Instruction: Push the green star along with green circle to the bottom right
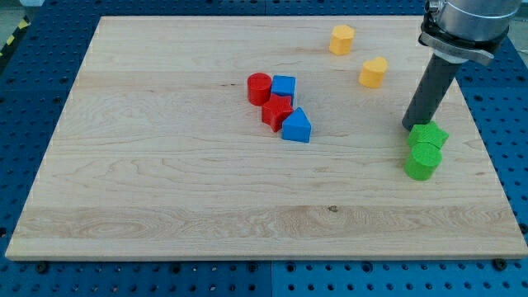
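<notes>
Wooden board (165,190) on blue perforated bench, single camera view. No pincer on this rig, just the rod, so nothing is clamped or released. My tip (410,126) sits at the upper-left edge of the green star (429,135), touching or nearly so; green circle (422,162) butts against the star's lower side. Stacked in line like that, one push toward the view's bottom right should carry both. Red, blue and yellow blocks well apart.

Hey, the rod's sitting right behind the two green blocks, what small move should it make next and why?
Probably a short push toward the view's bottom. My tip sits at the upper-left edge of the green star, which touches the green circle just below it. Both lie near the board's right edge, so the distance left to cover is mostly downward.
</notes>
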Robot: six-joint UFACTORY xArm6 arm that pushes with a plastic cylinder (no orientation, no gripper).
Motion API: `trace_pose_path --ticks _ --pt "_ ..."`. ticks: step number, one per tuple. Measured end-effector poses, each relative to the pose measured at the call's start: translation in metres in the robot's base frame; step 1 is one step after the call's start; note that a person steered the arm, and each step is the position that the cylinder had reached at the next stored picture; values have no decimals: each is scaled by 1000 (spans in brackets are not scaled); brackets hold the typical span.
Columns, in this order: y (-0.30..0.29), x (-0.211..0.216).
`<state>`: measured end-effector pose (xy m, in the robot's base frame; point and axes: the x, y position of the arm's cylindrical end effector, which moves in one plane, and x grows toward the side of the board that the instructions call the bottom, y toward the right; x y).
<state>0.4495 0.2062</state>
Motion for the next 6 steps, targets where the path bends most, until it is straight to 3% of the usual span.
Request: trace_pose_path --ticks 4,5,6 --pt "0 45" --pt "8 15" --pt "28 15"
